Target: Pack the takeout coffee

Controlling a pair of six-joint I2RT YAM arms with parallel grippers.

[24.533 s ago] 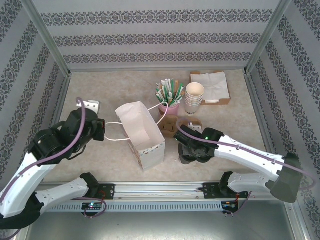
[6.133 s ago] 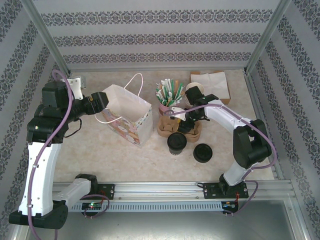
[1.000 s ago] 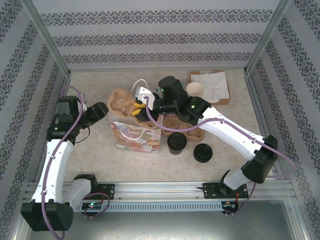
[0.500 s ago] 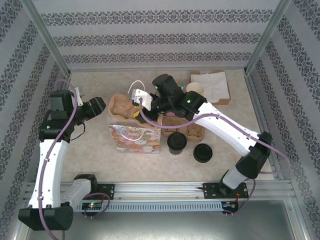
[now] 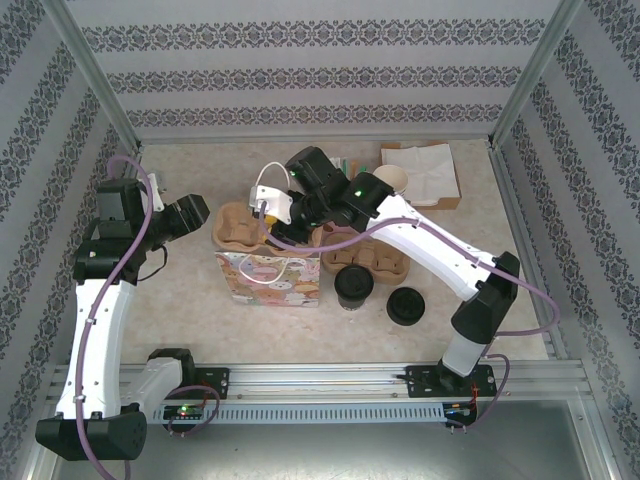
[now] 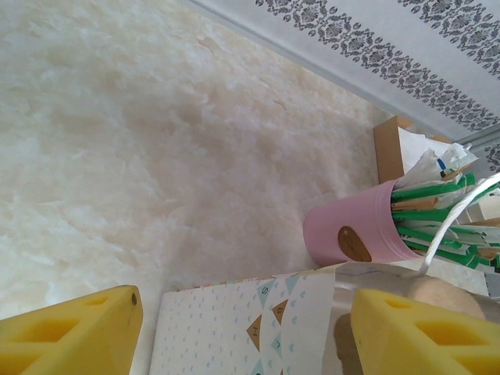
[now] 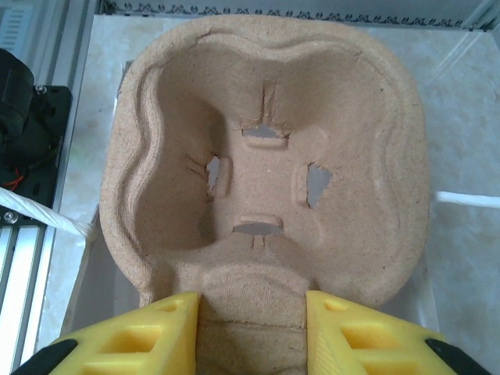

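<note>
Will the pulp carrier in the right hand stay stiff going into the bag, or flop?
Probably fairly stiff: the pulp carrier holds its moulded shape though the right hand grips just the middle. Likely light, being thin-walled and hollow. Its rough rim may snag on the bag.

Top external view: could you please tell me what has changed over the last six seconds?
The right gripper picked up a pulp cup carrier and carried it left over the paper bag, which shifted nearer. The takeout coffee and loose black lid stayed put.
</note>
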